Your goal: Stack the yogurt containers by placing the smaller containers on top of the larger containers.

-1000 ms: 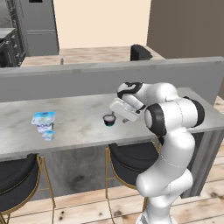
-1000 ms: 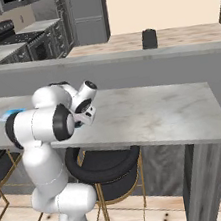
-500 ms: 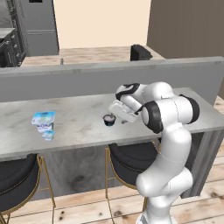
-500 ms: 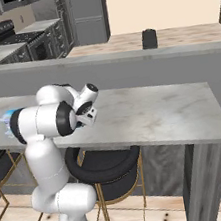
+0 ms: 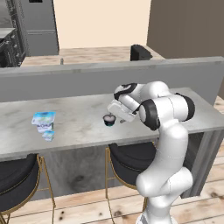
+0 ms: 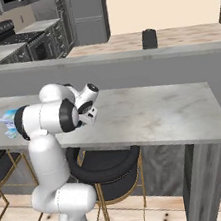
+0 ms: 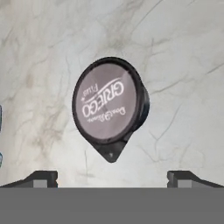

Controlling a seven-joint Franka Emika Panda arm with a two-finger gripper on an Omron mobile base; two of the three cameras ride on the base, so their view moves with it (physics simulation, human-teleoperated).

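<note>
Above the dark cup (image 7: 109, 105), the gripper (image 7: 112, 177) is held wide open and empty; it should be lowered centred, so the rim is straddled evenly before closing.

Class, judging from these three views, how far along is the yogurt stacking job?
Nothing is stacked yet. The dark cup stands alone on the counter, apart from the boxy tub and tiny pack. The hand is open just above the cup, set to grasp it. Grasping, carrying and stacking remain.
</note>
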